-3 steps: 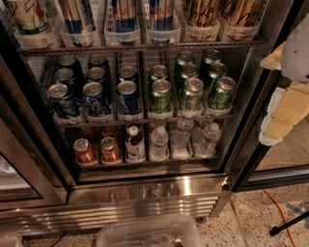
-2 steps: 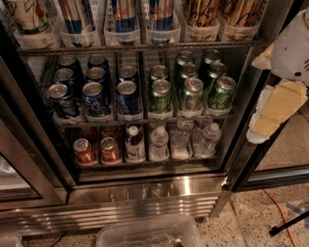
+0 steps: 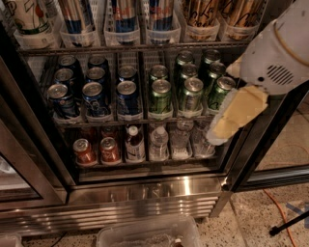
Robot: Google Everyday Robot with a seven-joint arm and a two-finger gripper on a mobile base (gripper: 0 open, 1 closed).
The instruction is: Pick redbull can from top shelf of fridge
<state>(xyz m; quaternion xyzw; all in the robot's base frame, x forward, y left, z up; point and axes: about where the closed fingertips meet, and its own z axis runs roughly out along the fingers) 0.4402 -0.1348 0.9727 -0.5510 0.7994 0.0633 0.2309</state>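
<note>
gripper [image 3: 236, 116] hangs at 3 o'clock beside the green cans [image 3: 186, 91]; it is open. redbull can [image 3: 161, 14] stands at 12 o'clock on the top shelf [image 3: 145, 48]. best to rise, swing toward 11, and enter its lane squarely.

The gripper [image 3: 232, 118] has swung further left — now overlapping the green cans [image 3: 160, 95] at their right.

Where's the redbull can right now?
The redbull can sits upper middle of the view on the top shelf, above the blue cans; the gripper is at right.
</note>
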